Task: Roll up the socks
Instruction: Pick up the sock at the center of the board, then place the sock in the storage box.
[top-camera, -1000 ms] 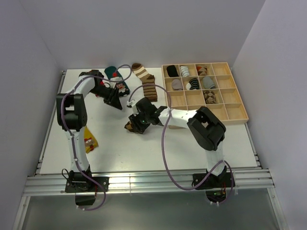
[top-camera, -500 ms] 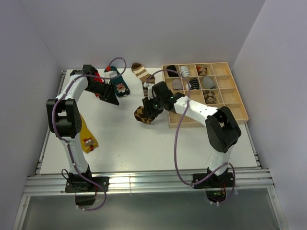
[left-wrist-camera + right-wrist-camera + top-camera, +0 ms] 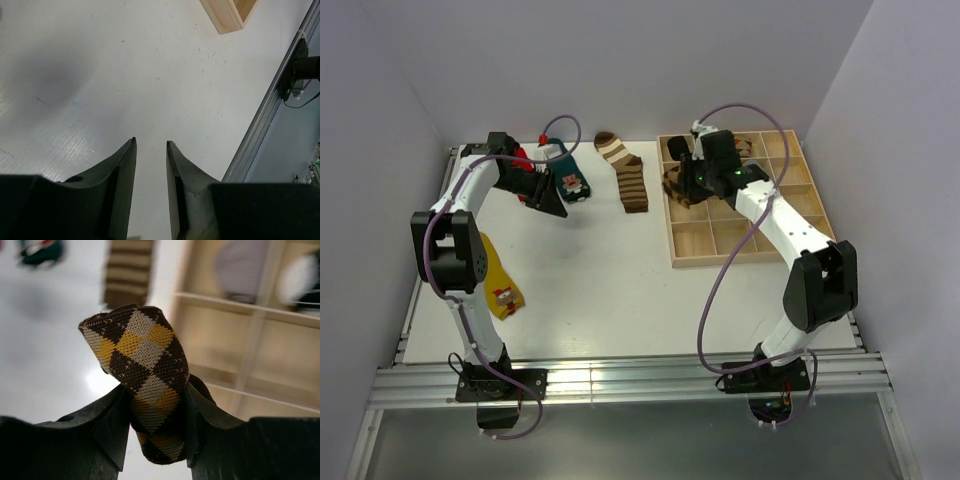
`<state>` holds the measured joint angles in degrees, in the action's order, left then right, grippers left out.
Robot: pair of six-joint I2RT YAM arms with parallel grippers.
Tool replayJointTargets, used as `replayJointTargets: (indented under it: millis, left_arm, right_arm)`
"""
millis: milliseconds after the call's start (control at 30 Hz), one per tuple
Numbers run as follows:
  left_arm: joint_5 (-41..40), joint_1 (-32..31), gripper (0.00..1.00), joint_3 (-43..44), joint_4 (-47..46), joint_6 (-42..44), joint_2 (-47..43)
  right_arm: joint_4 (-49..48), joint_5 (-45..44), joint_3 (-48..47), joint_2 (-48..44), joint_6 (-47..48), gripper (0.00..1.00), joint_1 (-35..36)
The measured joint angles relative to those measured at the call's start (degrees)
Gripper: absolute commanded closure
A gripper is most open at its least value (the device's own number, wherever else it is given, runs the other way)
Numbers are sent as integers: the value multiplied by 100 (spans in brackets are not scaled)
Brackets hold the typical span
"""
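Top external view: nearest on the white table [image 3: 620,300], at the left, lies a mustard yellow fabric sock [image 3: 501,287]. Its far end is hidden behind the left arm, and the figure printed on it is too small to make out. Farther back, the left gripper [image 3: 549,203] is over the table's far left. The left wrist view shows its jaws a narrow gap apart with nothing between them, above bare table. In that view only a corner of the wooden compartment tray [image 3: 231,14] shows, cut off at the top edge. To the right, the right gripper [image 3: 683,186] is clamped on a rolled brown argyle sock [image 3: 142,357] over the tray's left column. The compartments behind the sock are blurred in the right wrist view. At the far edge lie a brown-and-cream striped sock [image 3: 626,173], a dark teal sock [image 3: 569,181] and a red sock [image 3: 523,160]. The red one is mostly hidden by the left arm.
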<state>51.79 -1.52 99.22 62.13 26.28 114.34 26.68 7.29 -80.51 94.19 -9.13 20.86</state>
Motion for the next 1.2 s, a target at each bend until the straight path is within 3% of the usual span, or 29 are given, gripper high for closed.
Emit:
replayJointTargets:
  millis: [333, 567, 833, 1200]
  left_arm:
    - [164, 0, 65, 0, 127, 85, -63]
    - [240, 0, 65, -61, 188, 205, -85]
    - [269, 0, 65, -98, 289, 310, -101]
    - [345, 0, 65, -96, 398, 363, -98]
  right_arm:
    - [188, -3357, -81, 31, 240, 100, -374]
    - [-101, -4826, -42, 870, 411, 100, -389]
    - [-175, -4872, -17, 1655, 450, 100, -398]
    - [227, -3891, -330, 2061, 372, 100, -424]
